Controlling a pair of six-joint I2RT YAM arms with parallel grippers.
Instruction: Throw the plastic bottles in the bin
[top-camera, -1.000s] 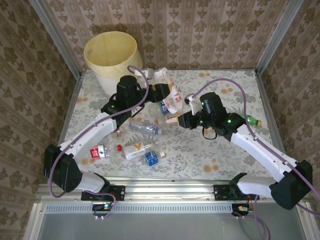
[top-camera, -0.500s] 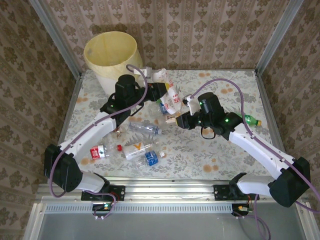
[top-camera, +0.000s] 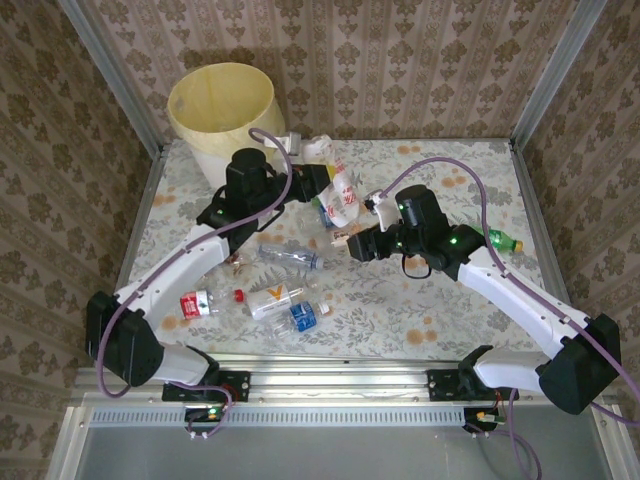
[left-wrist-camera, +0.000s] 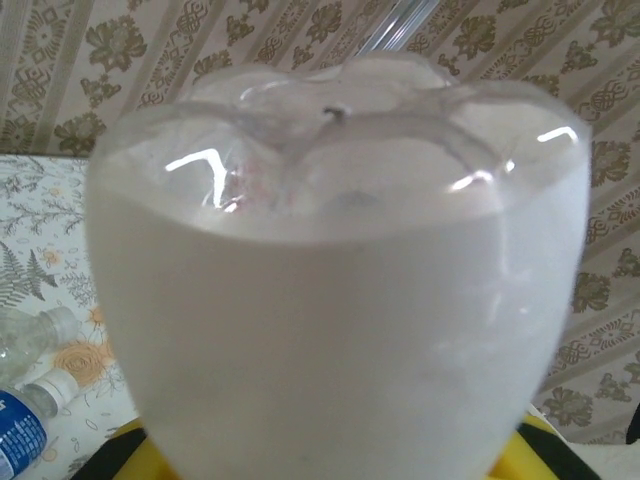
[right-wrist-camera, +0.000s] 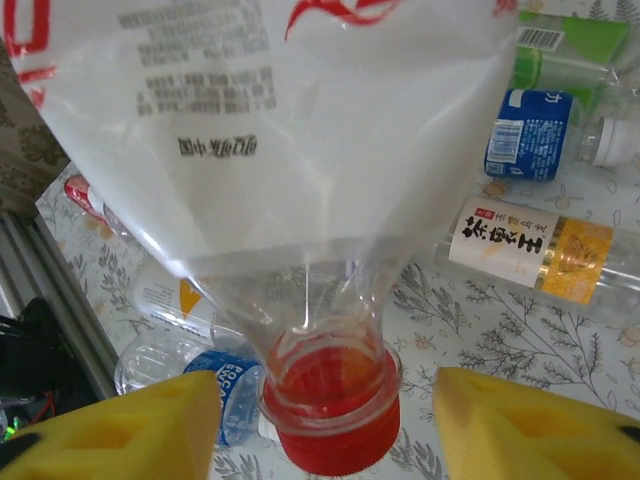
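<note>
Bottle clamped by its base in left hand, red cap between parted pads of right hand, clear of both; bin sits far-left, nearer left hand.

Left pincer holds white-labelled bottle; right pincer near its lower end; bin far left.

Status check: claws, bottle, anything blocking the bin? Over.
Left claw shut on red-capped bottle, base end. Right claw open, fingers flanking its cap. Bin far left, nothing seen between.
</note>
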